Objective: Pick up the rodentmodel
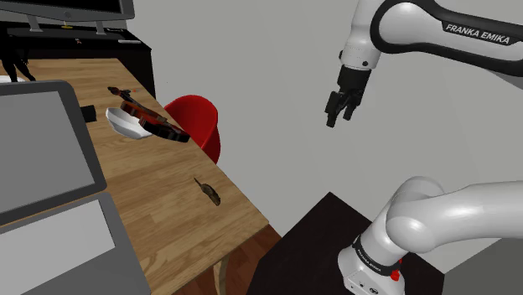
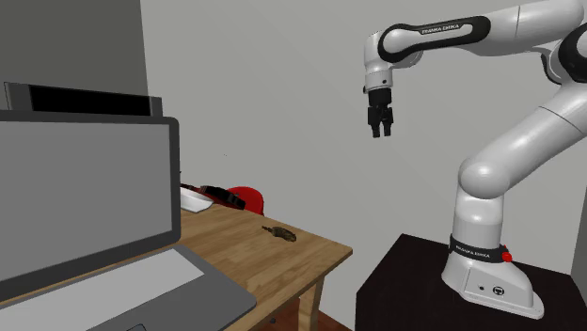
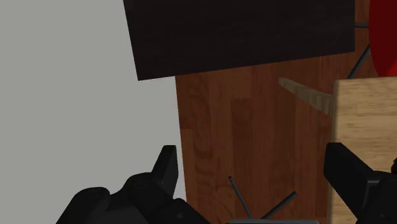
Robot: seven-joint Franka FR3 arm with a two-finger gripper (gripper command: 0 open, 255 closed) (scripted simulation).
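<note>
Brand lettering on the robot arm
White capitals "FRANKA EMIKA" stand on the dark band of the arm's upper link in the shoulder view. In the second exterior view, the lettering on that band and on the dark collar above the base is too small to read.

bare table around rodent, red chair near

A plain grey wall stands behind a wooden table, a red chair beside it.
</note>
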